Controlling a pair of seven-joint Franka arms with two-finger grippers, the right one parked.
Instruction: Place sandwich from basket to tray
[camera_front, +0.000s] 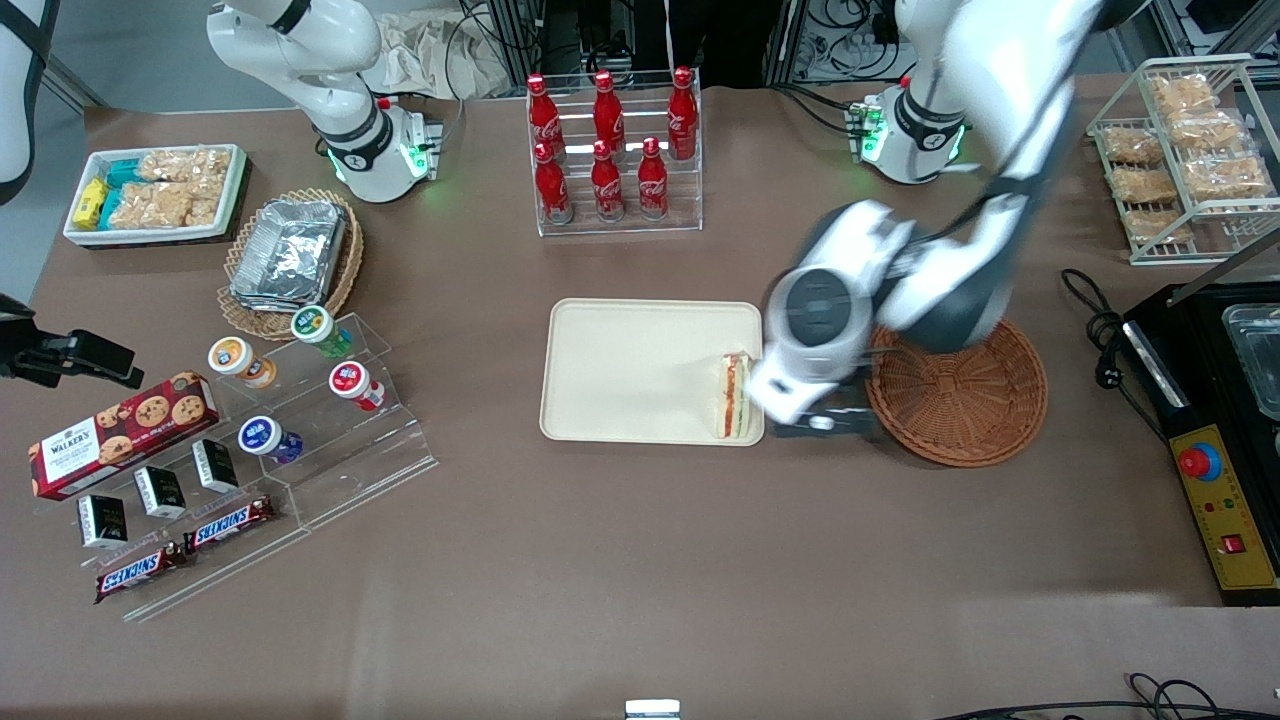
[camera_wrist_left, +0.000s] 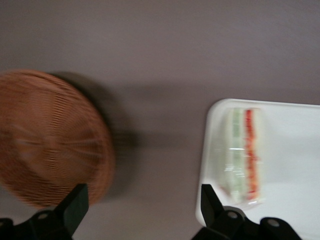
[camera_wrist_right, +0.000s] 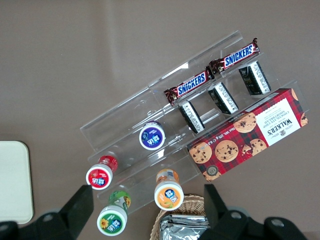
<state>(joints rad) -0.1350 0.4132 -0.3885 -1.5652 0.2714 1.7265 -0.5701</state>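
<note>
The sandwich (camera_front: 733, 396) lies on the tray (camera_front: 640, 340), at the tray's edge nearest the basket (camera_front: 960, 400), with its orange-red and green filling showing along one side; in the left wrist view the sandwich (camera_wrist_left: 242, 155) rests just inside the rounded corner of the tray (camera_wrist_left: 290, 150), its bread pale and its red layer facing the tray's middle. The basket sits on the brown tabletop (camera_front: 640, 560) just beside the tray, toward the working arm's end, and holds nothing visible; in the left wrist view the basket (camera_wrist_left: 47, 137) appears as a reddish-brown woven disc, well apart from the sandwich with bare tabletop (camera_wrist_left: 160, 60) between them. The gripper (camera_front: 822, 420) hangs over the strip of tabletop between tray and basket, partly under the blurred wrist of the left arm; in the left wrist view the gripper (camera_wrist_left: 145, 207) shows its two dark fingers (camera_wrist_left: 75, 202) spread wide, one over the basket's rim and the other over the tray's corner, with nothing held between them. A clear rack of red bottles (camera_front: 610, 140) stands farther from the front camera than the tray; a lighter wicker basket with foil containers (camera_front: 292, 255), a clear stepped stand with small capped jars (camera_front: 320, 400), a red biscuit box (camera_front: 120, 432) and chocolate bars (camera_front: 185, 548) lie toward the parked arm's end of the tabletop.
</note>
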